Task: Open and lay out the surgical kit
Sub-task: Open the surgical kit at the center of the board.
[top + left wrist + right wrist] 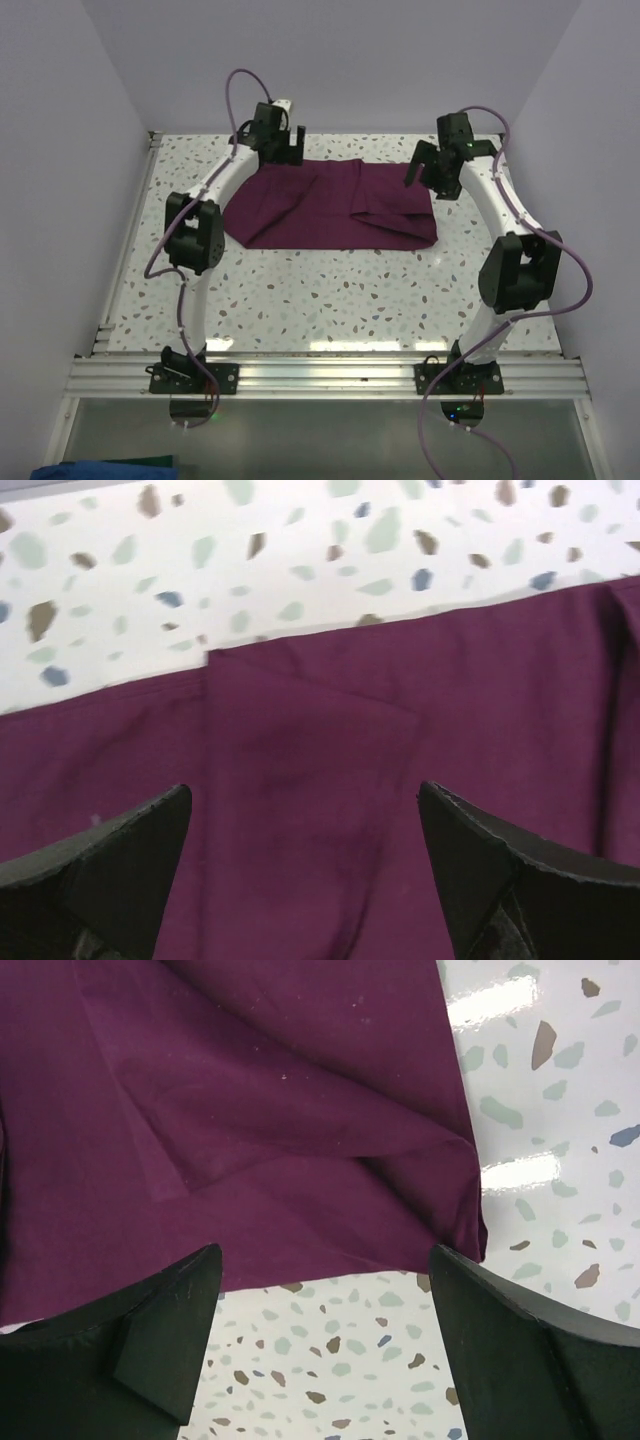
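The plum cloth wrap (330,205) lies folded on the far half of the table, with flaps overlapping at its right end. No steel tray or instruments show; whatever is inside is hidden. My left gripper (280,150) hovers open over the cloth's far left edge; in the left wrist view (305,800) the cloth (320,750) fills the space between the fingers. My right gripper (432,172) hovers open by the cloth's right end; in the right wrist view (325,1260) the cloth's folded corner (300,1120) lies just beyond the fingers, with bare table between them.
The speckled terrazzo table (330,300) has a metal rail (330,378) along its near edge and white walls on three sides. A raised edge strip (125,250) runs along the left side.
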Robot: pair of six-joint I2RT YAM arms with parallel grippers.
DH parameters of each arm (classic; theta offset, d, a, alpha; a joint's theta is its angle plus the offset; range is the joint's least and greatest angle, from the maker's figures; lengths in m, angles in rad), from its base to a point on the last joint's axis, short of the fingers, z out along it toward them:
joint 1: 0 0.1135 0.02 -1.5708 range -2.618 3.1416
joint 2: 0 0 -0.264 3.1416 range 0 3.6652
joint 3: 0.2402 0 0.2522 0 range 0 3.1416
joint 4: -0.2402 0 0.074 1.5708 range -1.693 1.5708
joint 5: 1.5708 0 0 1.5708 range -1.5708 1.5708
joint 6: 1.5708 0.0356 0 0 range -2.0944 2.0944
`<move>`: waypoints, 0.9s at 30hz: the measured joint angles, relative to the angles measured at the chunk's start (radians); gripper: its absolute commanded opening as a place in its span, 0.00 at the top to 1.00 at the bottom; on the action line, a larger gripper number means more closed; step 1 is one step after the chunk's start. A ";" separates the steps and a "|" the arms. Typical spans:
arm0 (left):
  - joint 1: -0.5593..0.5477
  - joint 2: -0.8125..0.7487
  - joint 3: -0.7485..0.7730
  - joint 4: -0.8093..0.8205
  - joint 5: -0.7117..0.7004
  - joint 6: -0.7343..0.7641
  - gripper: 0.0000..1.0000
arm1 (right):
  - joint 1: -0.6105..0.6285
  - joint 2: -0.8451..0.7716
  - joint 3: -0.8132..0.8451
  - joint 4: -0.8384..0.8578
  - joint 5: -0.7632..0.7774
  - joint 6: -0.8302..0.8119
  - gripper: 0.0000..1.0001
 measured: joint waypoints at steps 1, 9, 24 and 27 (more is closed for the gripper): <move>-0.023 0.007 0.014 0.003 0.006 0.000 0.01 | 0.003 0.000 0.000 -0.004 -0.003 -0.002 0.12; -0.106 0.140 0.082 0.021 -0.021 0.001 0.01 | 0.014 -0.060 -0.153 -0.030 -0.024 -0.007 0.12; -0.125 0.290 0.180 0.018 -0.093 -0.020 0.41 | 0.016 -0.219 -0.242 -0.092 -0.015 -0.005 0.12; -0.125 0.290 0.180 0.019 -0.099 -0.021 0.65 | 0.020 -0.220 -0.262 -0.096 -0.013 0.002 0.13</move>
